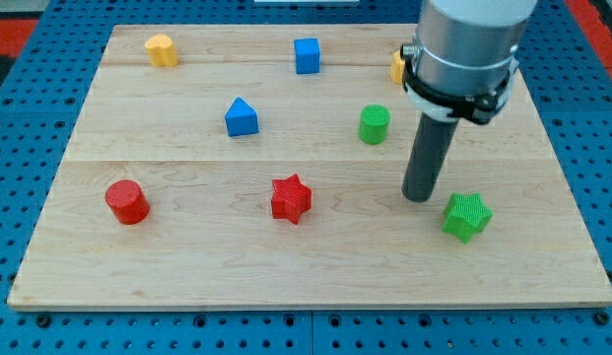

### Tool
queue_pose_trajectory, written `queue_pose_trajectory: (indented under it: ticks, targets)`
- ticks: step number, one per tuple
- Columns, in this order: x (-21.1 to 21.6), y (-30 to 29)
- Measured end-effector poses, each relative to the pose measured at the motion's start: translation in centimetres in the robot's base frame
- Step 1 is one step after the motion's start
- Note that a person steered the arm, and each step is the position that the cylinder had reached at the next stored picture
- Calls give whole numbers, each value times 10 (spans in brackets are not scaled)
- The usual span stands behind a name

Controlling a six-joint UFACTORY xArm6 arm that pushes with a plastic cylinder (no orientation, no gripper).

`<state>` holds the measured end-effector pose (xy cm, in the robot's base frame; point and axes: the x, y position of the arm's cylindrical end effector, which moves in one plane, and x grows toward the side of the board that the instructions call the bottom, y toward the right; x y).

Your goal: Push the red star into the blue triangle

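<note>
Red star (292, 198): not yet pushed; lies below and right of blue triangle (241, 117), well apart.
Tool: plain rod, no jaws; my tip (418, 196) right of star, beside green star (467, 216).
Left: whole push.

arm: broad light-grey metallic cylinder entering from the view's top | collar: black clamp ring around its lower edge, small black lug on the view's left, white band just beneath | rod: straight, dark grey, matte, round in section | my tip (419, 197): flat blunt end, same dark grey
</note>
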<state>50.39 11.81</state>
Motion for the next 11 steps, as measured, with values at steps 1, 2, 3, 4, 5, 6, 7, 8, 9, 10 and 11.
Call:
queue_pose_trajectory:
  ticks: [1,2,3,4,5,6,7,8,9,10,11]
  targets:
    - [21,-7]
    - [21,-36]
    - [23,-72]
    - [23,-113]
    - [16,-153]
    - [-14,-165]
    - [-52,-173]
    - [-82,-181]
    - [-97,-185]
    - [-94,-185]
    - [-83,-200]
